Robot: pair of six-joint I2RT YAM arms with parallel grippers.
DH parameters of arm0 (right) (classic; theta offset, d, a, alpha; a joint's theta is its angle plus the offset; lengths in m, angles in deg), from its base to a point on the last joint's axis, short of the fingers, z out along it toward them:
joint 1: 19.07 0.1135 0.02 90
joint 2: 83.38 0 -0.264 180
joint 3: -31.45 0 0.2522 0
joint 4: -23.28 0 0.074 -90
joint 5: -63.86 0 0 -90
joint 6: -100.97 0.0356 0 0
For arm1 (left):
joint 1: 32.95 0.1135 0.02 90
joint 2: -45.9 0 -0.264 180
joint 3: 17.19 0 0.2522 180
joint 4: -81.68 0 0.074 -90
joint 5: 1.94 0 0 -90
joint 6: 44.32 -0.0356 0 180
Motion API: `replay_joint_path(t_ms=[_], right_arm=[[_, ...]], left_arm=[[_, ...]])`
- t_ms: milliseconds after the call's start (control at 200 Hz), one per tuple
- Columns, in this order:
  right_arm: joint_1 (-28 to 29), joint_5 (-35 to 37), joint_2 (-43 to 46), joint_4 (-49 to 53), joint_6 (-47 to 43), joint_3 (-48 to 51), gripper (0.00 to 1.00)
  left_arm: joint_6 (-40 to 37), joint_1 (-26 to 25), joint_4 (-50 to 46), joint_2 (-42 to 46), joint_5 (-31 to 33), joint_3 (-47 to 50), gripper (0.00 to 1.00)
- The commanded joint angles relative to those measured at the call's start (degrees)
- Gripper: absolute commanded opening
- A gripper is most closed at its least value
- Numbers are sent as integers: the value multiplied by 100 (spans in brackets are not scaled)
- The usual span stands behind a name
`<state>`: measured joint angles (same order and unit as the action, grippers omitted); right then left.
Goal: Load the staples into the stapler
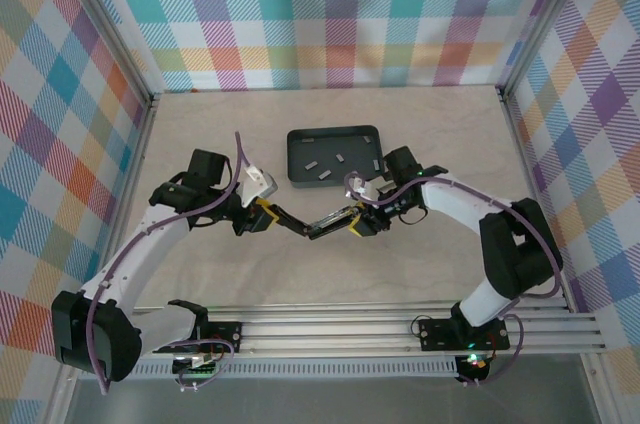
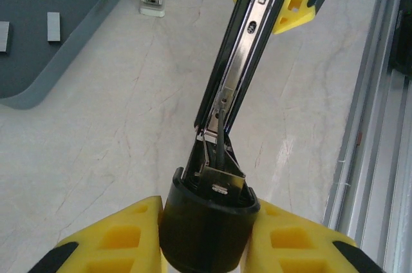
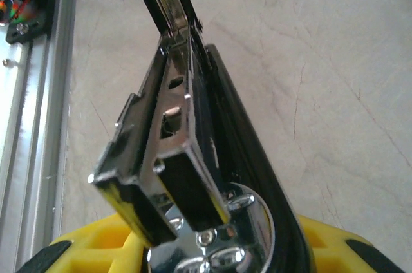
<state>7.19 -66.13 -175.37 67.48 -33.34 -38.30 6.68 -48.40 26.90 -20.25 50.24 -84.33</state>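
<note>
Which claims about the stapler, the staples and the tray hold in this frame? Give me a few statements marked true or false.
1. The left gripper and the right gripper each clamp one end of the stapler. True.
2. The stapler is folded shut. False: it is swung open, with its metal channel exposed.
3. The staples lie in the dark grey tray. True.
4. The tray sits between the stapler and the arm bases. False: it lies beyond the stapler, toward the back wall.
</note>
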Motion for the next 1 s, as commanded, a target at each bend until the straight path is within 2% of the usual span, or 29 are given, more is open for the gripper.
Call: replay_joint_path(t_ms=[0, 125, 335, 600, 630, 695, 790, 865, 995], right_arm=[[186, 483, -195, 487, -727, -190, 12], [282, 591, -401, 426, -721, -276, 12], [314, 1127, -531, 406, -684, -243, 19], [356, 1520, -609, 496, -831, -250, 19], [348, 1487, -545, 507, -843, -239, 22], [336, 1339, -301, 425, -735, -204, 35], [309, 599, 95, 414, -440, -384, 49], [322, 55, 245, 426, -124, -685, 57], [527, -330, 239, 212, 369, -1122, 67]], left_arm=[[76, -73, -85, 33, 316, -126, 0], [-10, -281, -220, -140, 437, -332, 0], [81, -259, 0, 68, 269, -336, 0], [-73, -247, -113, -173, 372, -260, 0], [-99, -253, -147, -194, 395, -298, 0], [-243, -320, -300, -273, 529, -389, 0], [-352, -410, -403, -425, 594, -492, 0], [-401, -497, -407, -507, 575, -527, 0], [-472, -616, -390, -607, 481, -575, 0]])
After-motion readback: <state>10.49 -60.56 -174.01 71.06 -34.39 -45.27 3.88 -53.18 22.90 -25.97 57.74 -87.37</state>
